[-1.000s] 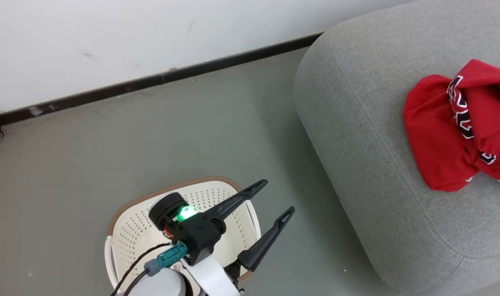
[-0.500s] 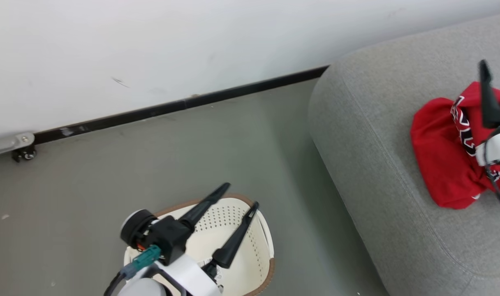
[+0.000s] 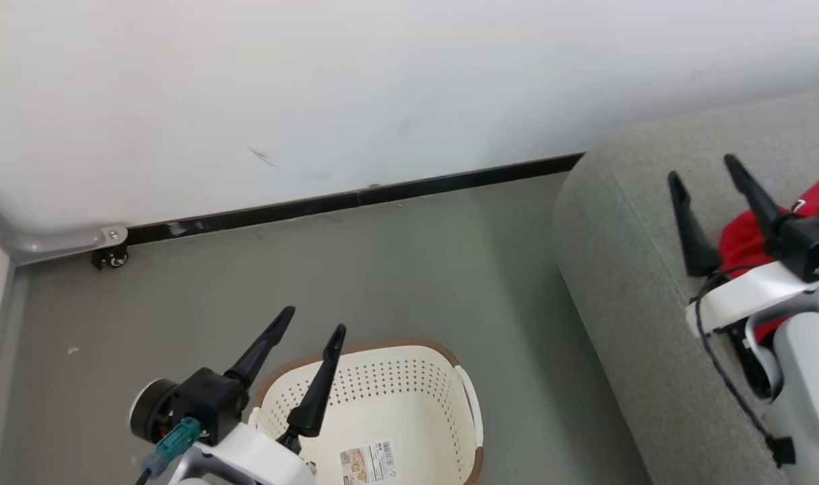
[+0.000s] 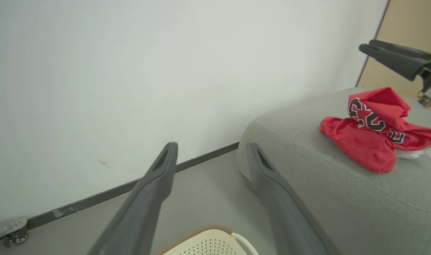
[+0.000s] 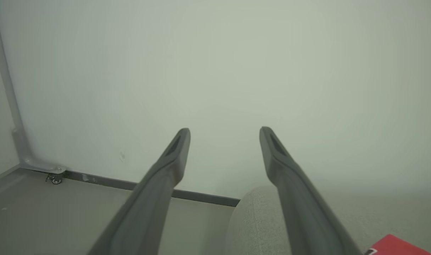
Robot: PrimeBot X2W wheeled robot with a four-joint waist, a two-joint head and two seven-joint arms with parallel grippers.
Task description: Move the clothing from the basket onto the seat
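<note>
The red clothing (image 4: 373,129) lies bunched on the grey seat (image 4: 343,198), its black-and-white number showing; in the head view part of the clothing (image 3: 743,239) shows behind my right arm on the seat (image 3: 618,269). The cream basket (image 3: 409,404) stands on the floor at the bottom, holding nothing but the paper label (image 3: 367,462) on its floor. My left gripper (image 3: 313,318) hangs open above the basket's left rim, nothing between its fingers. Over the seat, my right gripper (image 3: 702,167) is open and holds nothing. In the right wrist view its fingers (image 5: 176,152) point at the wall.
A white wall with a black baseboard (image 3: 355,199) runs behind the grey floor (image 3: 382,269). A small caster and metal frame foot (image 3: 110,254) sit at the wall on the left. A tan panel (image 4: 407,39) stands beyond the seat.
The camera has lifted and turned left, so the whole picture shifted. My right gripper has come into view over the seat. More of the basket's floor and label now show.
</note>
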